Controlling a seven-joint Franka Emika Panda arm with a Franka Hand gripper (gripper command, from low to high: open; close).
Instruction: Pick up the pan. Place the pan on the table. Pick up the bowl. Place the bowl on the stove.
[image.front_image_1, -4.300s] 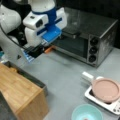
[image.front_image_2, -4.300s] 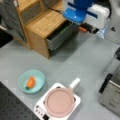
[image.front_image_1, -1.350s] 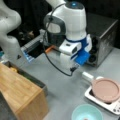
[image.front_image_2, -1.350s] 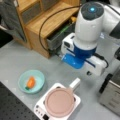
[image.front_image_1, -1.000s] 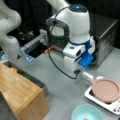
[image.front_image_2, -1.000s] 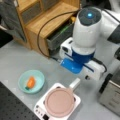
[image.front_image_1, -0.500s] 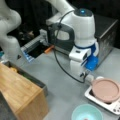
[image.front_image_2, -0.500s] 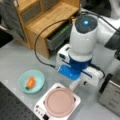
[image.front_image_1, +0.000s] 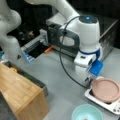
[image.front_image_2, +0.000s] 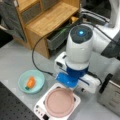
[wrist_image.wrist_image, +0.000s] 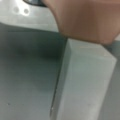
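Note:
The dusty-pink pan (image.front_image_1: 105, 89) (image.front_image_2: 59, 102) sits on the white stove (image.front_image_1: 98, 98) (image.front_image_2: 40, 108) in both front views. My gripper (image.front_image_1: 89, 79) hangs low at the pan's rim on a front view's left. In a front view the arm's white and blue hand (image.front_image_2: 75, 75) covers the fingers and the pan's handle. The wrist view shows the pan (wrist_image.wrist_image: 82, 17) at the top, with its pale handle (wrist_image.wrist_image: 85, 82) running down the middle over the grey table (wrist_image.wrist_image: 25, 75); no fingers show there. The teal bowl (image.front_image_1: 86, 113) (image.front_image_2: 31, 81) stands on the table beside the stove, orange food (image.front_image_2: 30, 82) inside.
A silver toaster oven (image.front_image_1: 108, 35) (image.front_image_2: 111, 93) stands close behind the arm. The light wooden box (image.front_image_1: 21, 97) (image.front_image_2: 50, 17) with an open drawer (image.front_image_2: 58, 37) occupies one side. A black cable (image.front_image_1: 62, 62) loops from the wrist.
The arm has swung away from the toaster oven and wooden box, across the table, and come down beside the pan on the stove. Pan and bowl have not moved.

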